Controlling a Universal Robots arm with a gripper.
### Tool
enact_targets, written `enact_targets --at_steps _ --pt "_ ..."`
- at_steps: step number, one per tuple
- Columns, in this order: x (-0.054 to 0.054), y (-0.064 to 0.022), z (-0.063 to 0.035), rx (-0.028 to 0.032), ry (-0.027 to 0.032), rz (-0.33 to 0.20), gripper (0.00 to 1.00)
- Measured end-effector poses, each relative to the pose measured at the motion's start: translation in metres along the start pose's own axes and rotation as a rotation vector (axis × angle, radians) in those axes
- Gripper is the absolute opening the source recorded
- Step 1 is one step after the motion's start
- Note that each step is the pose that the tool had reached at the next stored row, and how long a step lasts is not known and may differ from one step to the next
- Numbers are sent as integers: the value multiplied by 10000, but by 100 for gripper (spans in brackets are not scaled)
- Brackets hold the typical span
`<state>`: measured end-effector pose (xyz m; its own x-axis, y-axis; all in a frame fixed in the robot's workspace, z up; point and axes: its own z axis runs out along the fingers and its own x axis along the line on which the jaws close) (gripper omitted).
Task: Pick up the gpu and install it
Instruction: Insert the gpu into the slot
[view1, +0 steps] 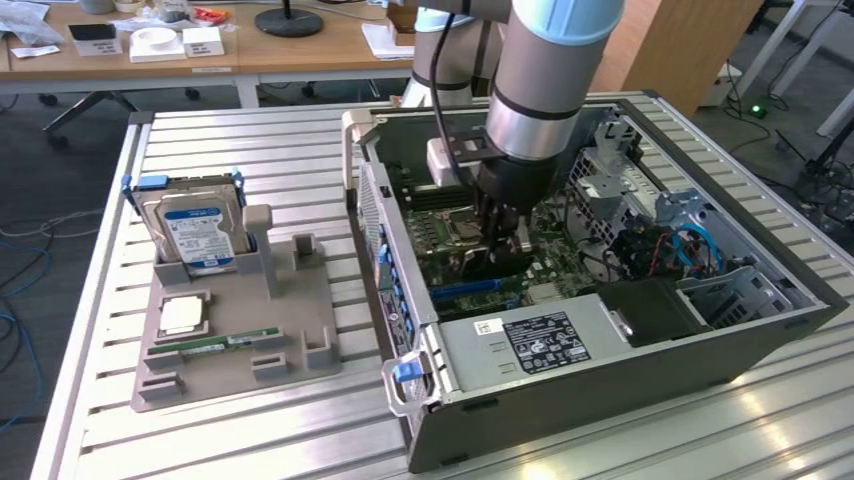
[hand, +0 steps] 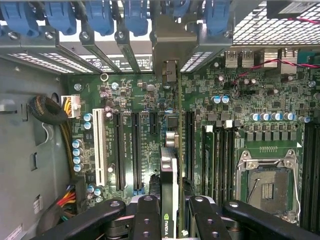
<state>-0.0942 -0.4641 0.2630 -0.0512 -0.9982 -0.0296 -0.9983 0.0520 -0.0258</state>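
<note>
The arm is down inside the open case (view1: 561, 400), and the gripper (hand: 175, 212) is clenched on the gpu (hand: 168, 172), one black finger (hand: 146, 215) pressing each face. In the wrist view the card stands on edge, upright over the motherboard (hand: 135, 100), black cooler on one side, thin green board on the other. It lines up with the long black slots (hand: 118, 150), between one pair of them and the next, with the white slot (hand: 98, 145) further off to the side. The far end of the card reaches toward the rear wall, under the row of blue latches (hand: 100, 15). Whether its edge is seated in a slot, I cannot tell. The open CPU socket (hand: 267, 182) sits well apart from it. Out on the table (view1: 267, 150), to the exterior view's left of the case, the grey holder (view1: 287, 330) carries the hard drive (view1: 194, 235) upright, with the memory stick (view1: 214, 343) lying flat in front.
</note>
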Motion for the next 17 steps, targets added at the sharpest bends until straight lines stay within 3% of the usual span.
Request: enact_targets --at_steps 17 --pt "-17 7 21 0 2 21 27"
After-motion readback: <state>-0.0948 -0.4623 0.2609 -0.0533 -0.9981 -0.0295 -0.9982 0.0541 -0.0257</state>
